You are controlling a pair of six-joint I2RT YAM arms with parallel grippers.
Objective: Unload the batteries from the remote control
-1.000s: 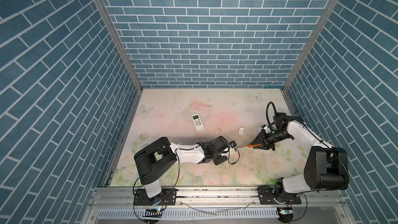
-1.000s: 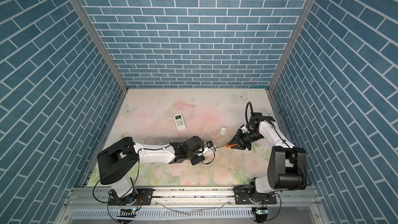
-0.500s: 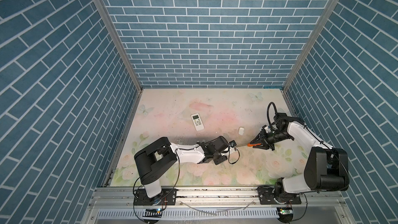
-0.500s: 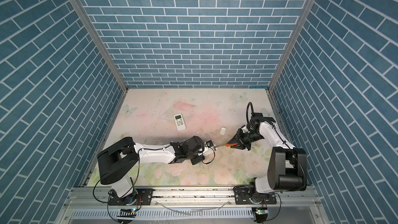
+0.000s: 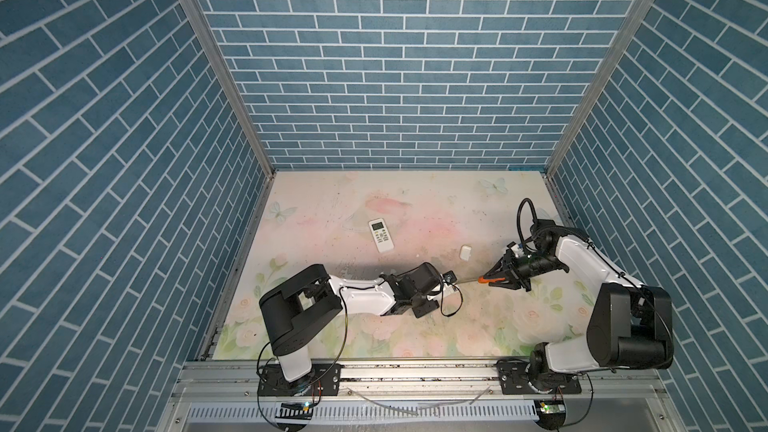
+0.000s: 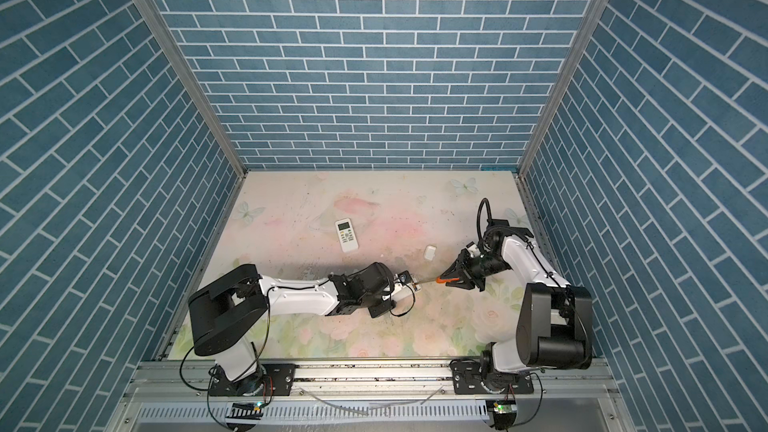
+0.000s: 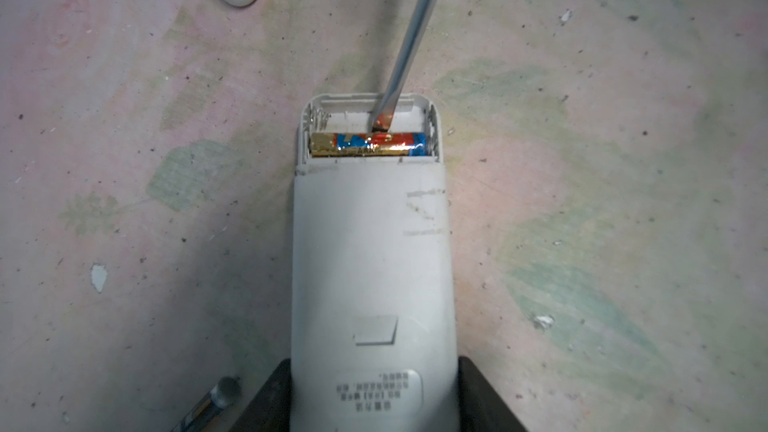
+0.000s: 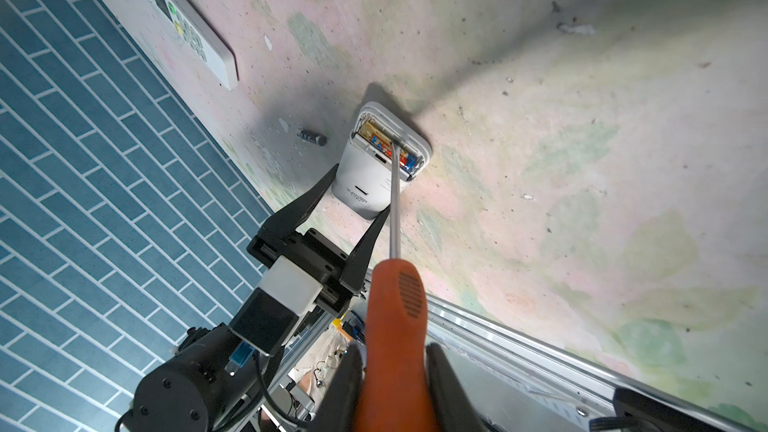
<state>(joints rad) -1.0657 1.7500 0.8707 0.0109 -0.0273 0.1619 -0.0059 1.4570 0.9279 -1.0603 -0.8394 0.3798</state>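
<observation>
Your left gripper (image 8: 357,195) is clamping the white remote (image 7: 370,251) by its two long sides, back side up, near the front middle of the floral table (image 5: 415,201). The battery bay at the remote's far end is lying open. One battery (image 7: 370,145), wrapped in gold, blue and red, is sitting crosswise in the inner slot, and the outer slot beside it is showing its spring (image 7: 319,118). Your right gripper (image 8: 395,367) is squeezing the orange handle of a screwdriver (image 8: 395,309). Its metal tip is reaching into the bay and touching the battery's upper edge. A loose battery (image 8: 311,137) is lying on the table just beside the held remote. A second remote (image 5: 380,236) is lying buttons up farther back, and a small white cover (image 5: 466,252) is resting well apart to its right in both top views.
</observation>
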